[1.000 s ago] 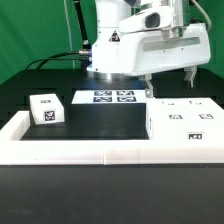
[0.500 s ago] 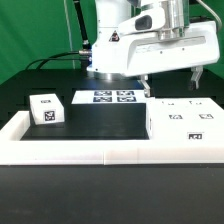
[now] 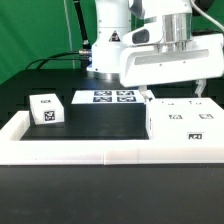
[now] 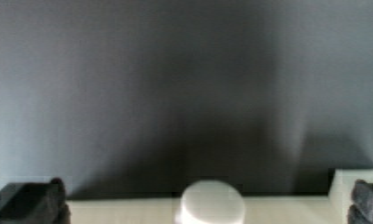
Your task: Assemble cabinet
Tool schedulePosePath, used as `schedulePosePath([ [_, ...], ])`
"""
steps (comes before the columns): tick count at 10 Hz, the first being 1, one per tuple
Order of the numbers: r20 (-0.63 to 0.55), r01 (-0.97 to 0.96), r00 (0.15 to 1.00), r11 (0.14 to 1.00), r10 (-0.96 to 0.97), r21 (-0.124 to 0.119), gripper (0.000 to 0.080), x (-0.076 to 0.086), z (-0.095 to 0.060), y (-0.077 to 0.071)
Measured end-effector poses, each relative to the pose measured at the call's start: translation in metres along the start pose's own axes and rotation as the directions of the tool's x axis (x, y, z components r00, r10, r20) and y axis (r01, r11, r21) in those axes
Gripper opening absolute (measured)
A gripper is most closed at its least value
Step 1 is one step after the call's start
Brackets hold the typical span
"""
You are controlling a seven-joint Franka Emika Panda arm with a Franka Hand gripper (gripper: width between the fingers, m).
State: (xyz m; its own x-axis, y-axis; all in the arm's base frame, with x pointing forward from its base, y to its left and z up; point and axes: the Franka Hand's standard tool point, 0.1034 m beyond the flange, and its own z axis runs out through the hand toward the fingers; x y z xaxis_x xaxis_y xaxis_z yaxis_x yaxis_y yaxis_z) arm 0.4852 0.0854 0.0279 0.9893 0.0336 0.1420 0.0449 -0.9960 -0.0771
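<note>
The cabinet's large white body (image 3: 184, 122) stands at the exterior view's right on the black table, with tags on its top and front. The small white block (image 3: 45, 108) with tags sits at the left. My gripper (image 3: 174, 92) hangs just behind the body, jaws spread wide and empty. In the wrist view the gripper (image 4: 197, 205) shows two dark fingertips (image 4: 26, 205) at the frame's sides. Between them lie a blurred white edge (image 4: 130, 214) and a rounded white knob (image 4: 209, 202).
The marker board (image 3: 113, 97) lies flat at the back centre, by the arm's base. A low white rail (image 3: 80, 148) borders the table's front and left side. Green curtain behind.
The gripper has moved slightly lower, still behind the cabinet body. Its jaws stay open. The parts have not moved.
</note>
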Motion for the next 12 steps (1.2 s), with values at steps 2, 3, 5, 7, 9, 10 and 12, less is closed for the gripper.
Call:
schedulePosePath([
  [2, -0.002, 0.003, 1.000, 1.000, -0.003, 0.000, 0.0797, 0.001, -0.001, -0.001],
  [3, -0.001, 0.004, 1.000, 1.000, -0.004, 0.000, 0.0797, 0.001, -0.001, -0.001],
  [5, -0.006, 0.000, 1.000, 1.000, 0.000, 0.001, 0.0797, 0.001, 0.000, -0.001],
  [7, -0.045, -0.013, 0.999, 1.000, 0.013, 0.005, 0.0797, -0.002, 0.015, -0.017],
  [9, -0.055, 0.020, 0.998, 1.000, -0.020, -0.010, 0.0797, 0.001, 0.022, -0.010],
  [10, -0.058, 0.027, 0.998, 1.000, -0.027, -0.011, 0.0797, 0.004, 0.023, -0.008],
  [12, -0.064, 0.042, 0.997, 0.999, -0.043, -0.015, 0.0797, 0.009, 0.023, -0.002],
])
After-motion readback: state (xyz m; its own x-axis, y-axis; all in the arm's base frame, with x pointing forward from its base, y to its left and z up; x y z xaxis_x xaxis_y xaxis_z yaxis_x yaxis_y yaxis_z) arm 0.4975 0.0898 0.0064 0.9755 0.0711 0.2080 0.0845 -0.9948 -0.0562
